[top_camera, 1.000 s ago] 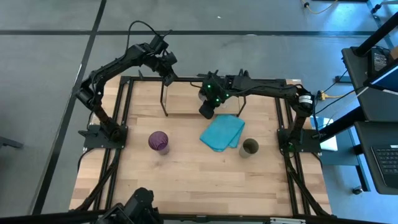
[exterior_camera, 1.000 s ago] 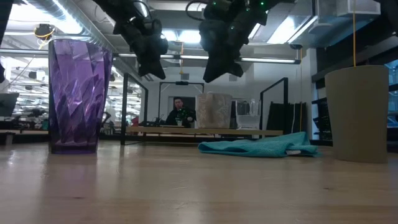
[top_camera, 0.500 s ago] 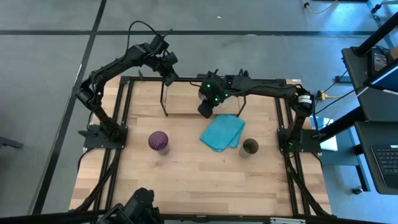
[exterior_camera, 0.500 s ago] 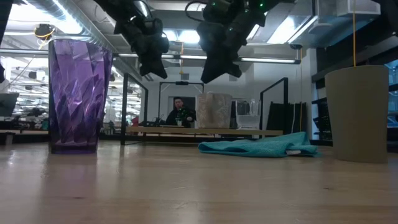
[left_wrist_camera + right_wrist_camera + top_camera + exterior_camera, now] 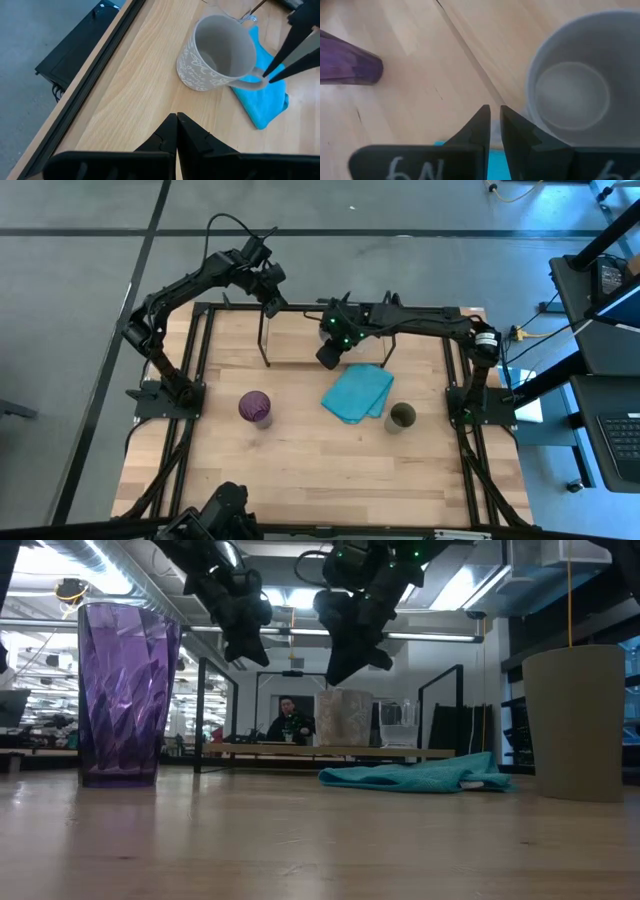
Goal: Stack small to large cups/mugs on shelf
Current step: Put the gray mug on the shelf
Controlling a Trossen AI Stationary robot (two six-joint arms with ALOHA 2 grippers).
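Note:
The grey patterned mug (image 5: 220,52) stands upright on the shelf's light wooden base (image 5: 300,751), and the small clear glass (image 5: 400,726) stands beside it. The shelf's black wire frame (image 5: 264,340) stands at the table's far side. The purple tumbler (image 5: 255,408) and the olive-green cup (image 5: 402,417) stand upright on the table. My right gripper (image 5: 329,357) hovers slightly open just above the mug, its tips by the mug's handle (image 5: 250,83). My left gripper (image 5: 270,302) is shut and empty, high over the shelf's left end.
A folded turquoise cloth (image 5: 357,392) lies on the table between the shelf and the olive cup. The shelf's thin black uprights (image 5: 200,710) stand around the mug and glass. A person sits in the room beyond the table.
My right gripper has shifted slightly toward the table's left and tipped a little lower over the grey mug. The cups, the cloth and my left gripper have kept still.

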